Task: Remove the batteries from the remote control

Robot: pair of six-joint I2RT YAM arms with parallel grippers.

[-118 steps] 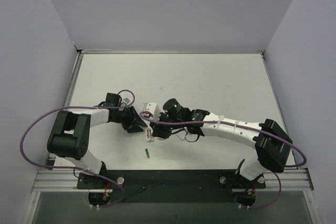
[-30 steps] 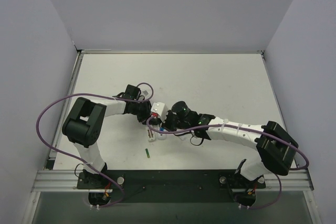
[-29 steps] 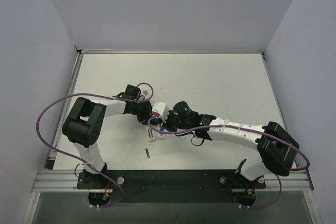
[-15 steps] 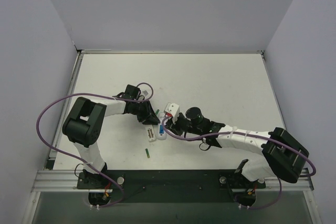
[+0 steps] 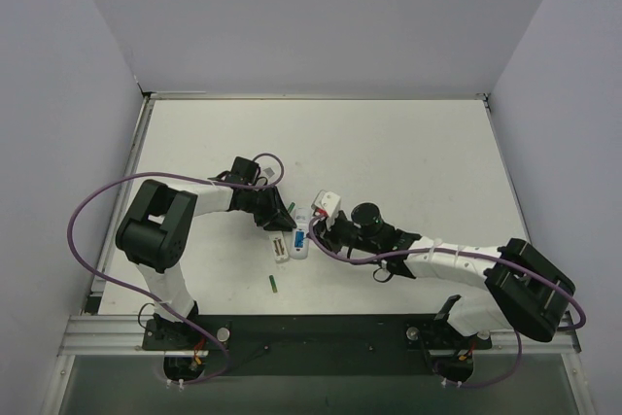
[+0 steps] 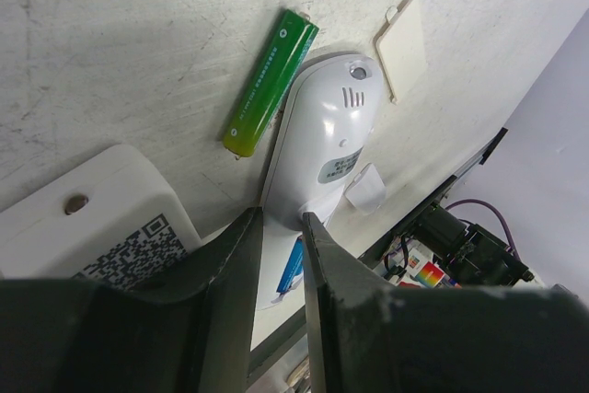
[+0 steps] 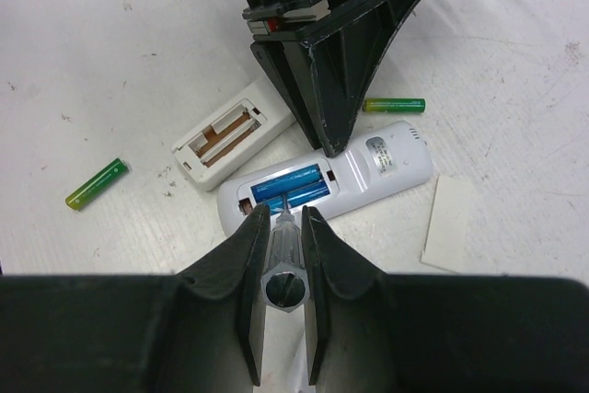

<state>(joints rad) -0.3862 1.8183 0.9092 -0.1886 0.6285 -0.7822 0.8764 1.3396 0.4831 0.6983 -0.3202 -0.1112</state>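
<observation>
Right tool (image 7: 282,220) is clamped tight on the stick (image 7: 279,260), and I can see its metal tip sitting right on the two blue batteries (image 7: 290,183), side by side in the open bay of the remote (image 7: 386,165). The remote lies flat on the surface (image 7: 138,34), back up, label showing. The left tool (image 7: 330,143) comes down on its far long edge, about midway along, fingers a narrow gap apart. From the left wrist, one finger overlaps the remote's back and the other runs alongside it. I can't tell whether it's pinching the remote or only pressing on it. One green battery (image 7: 394,105) lies loose just beside the remote's label end, on the left tool's side. The second green battery (image 7: 95,183) lies well off, past the remote's bay end. Between that one and the remote sits a second remote (image 7: 235,135), bay open, copper contacts showing, just beside the remote's bay end. A flat white cover (image 7: 449,223) lies near the label end, on the right tool's side.
</observation>
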